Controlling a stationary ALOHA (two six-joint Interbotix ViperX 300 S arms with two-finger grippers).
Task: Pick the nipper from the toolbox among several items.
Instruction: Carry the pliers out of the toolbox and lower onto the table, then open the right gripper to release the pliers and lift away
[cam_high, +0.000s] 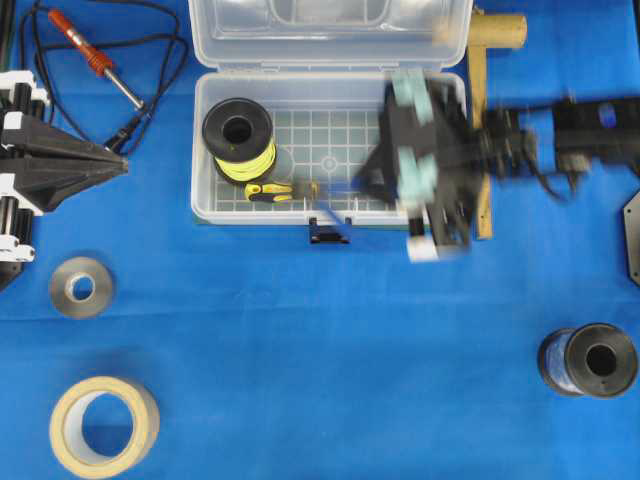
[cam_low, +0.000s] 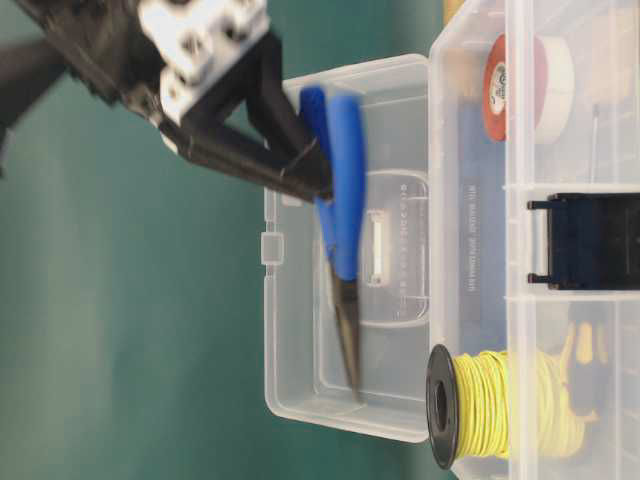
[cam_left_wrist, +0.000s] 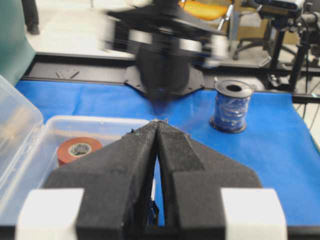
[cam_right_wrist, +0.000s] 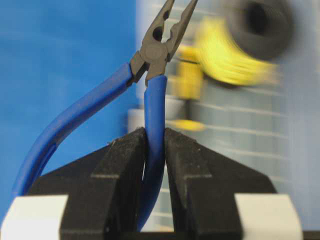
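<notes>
Right gripper (cam_right_wrist: 155, 145) is clamped on one blue handle of the nipper (cam_right_wrist: 150, 100); the other handle splays free to the side. Nipper hangs above the open toolbox (cam_high: 205, 150), dark tips pointing roughly level toward the yellow wire spool's side (views are motion-blurred, so exact height is unclear). Risk: a single-handle grip lets the tool pivot or slide out between the pads. Tips could also catch the yellow wire spool (cam_high: 238, 135) or screwdriver (cam_high: 272, 190). Left gripper (cam_left_wrist: 158, 131) is closed, holding nothing, parked off to the side.
</notes>
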